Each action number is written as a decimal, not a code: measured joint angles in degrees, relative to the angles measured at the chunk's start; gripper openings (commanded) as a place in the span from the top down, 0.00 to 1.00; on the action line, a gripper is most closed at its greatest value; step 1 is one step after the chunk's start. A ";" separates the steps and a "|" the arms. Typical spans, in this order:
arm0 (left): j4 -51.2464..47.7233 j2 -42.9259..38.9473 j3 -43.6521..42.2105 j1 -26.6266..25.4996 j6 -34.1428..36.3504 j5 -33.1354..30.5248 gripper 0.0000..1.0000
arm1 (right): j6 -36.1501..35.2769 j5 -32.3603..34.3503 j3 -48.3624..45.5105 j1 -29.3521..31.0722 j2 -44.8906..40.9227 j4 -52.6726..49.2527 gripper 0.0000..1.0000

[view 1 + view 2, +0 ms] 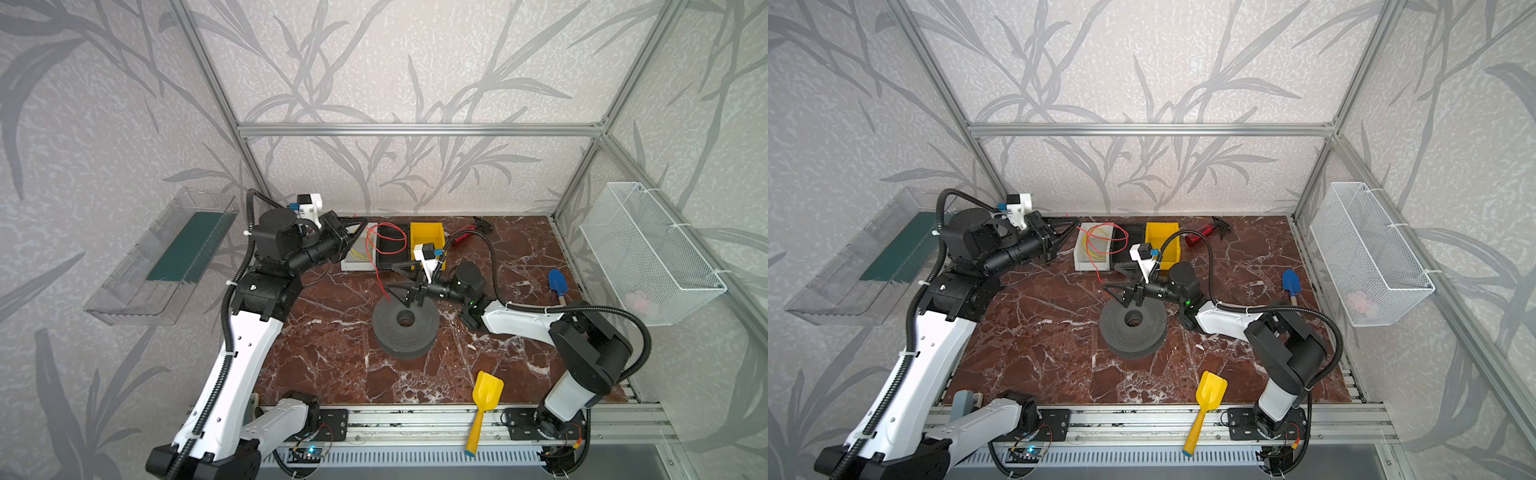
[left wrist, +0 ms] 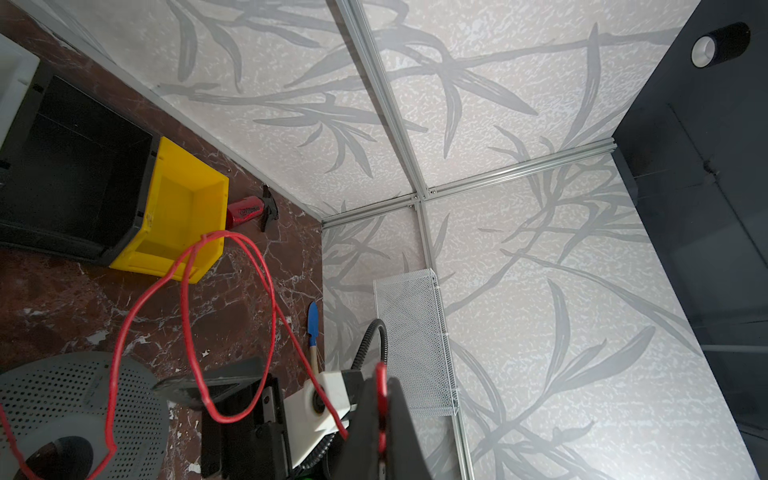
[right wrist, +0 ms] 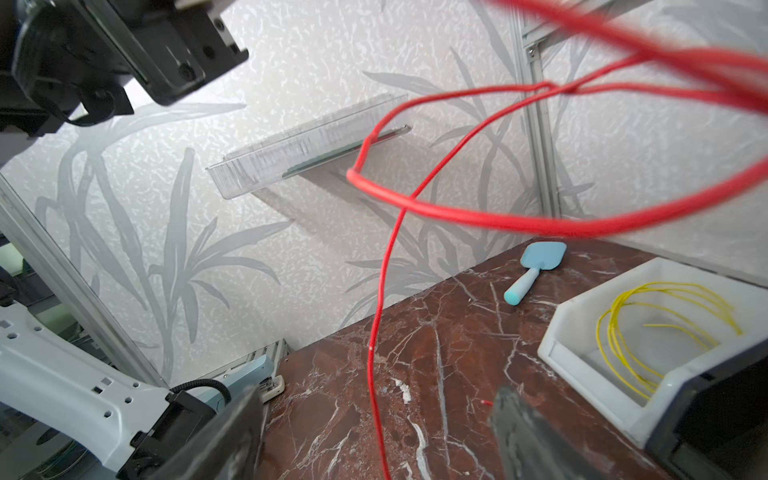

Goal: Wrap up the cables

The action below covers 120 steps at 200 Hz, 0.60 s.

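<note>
Red cable (image 1: 377, 272) is the one in hand. The left gripper (image 1: 362, 220), at the upper middle of both top views, is clamped on it; the left wrist view shows the wire pinched between the closed jaws (image 2: 380, 395). From there it hangs in loose loops (image 2: 226, 235) over the bins, and one strand trails down toward the grey perforated spool (image 1: 386, 328) at the centre of the table.

Step, as I judge it: cable lifted and presented, winding not yet begun. No turns are visible on the spool.

The right gripper (image 1: 390, 276) hovers well above the spool with its jaws spread wide and nothing in them. In the right wrist view the thin strand (image 3: 384, 291) drops between the two fingers.

Next move likely calls for closing on that strand low down and then leading it to the spool's core. The wire is thin and springy, so it may slip out.

Yellow cables (image 3: 660, 286) lie coiled in the white bin (image 3: 552, 349), untouched.

Around:
- black bin (image 2: 50, 245) and yellow bin (image 2: 183, 195), upper middle
- red bottle (image 1: 463, 237) behind them
- blue trowel (image 1: 555, 280), right
- yellow scoop (image 1: 488, 390), lower edge

In the way: the slack red loops hang beside the right wrist camera mount and could snag on it.
</note>
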 measured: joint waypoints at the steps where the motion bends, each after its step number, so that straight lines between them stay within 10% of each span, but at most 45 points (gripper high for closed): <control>1: 0.00 0.00 0.00 0.00 0.00 -0.04 1.00 | 0.00 0.02 0.04 0.04 0.09 0.02 0.15; 65: 0.17 -0.07 0.00 0.00 -0.26 -0.31 1.00 | 0.11 2.71 5.46 2.40 7.30 2.40 0.17; 120: 0.26 -0.07 0.00 0.00 -0.63 -0.52 1.00 | 2.54 3.56 7.10 2.40 12.33 6.34 0.61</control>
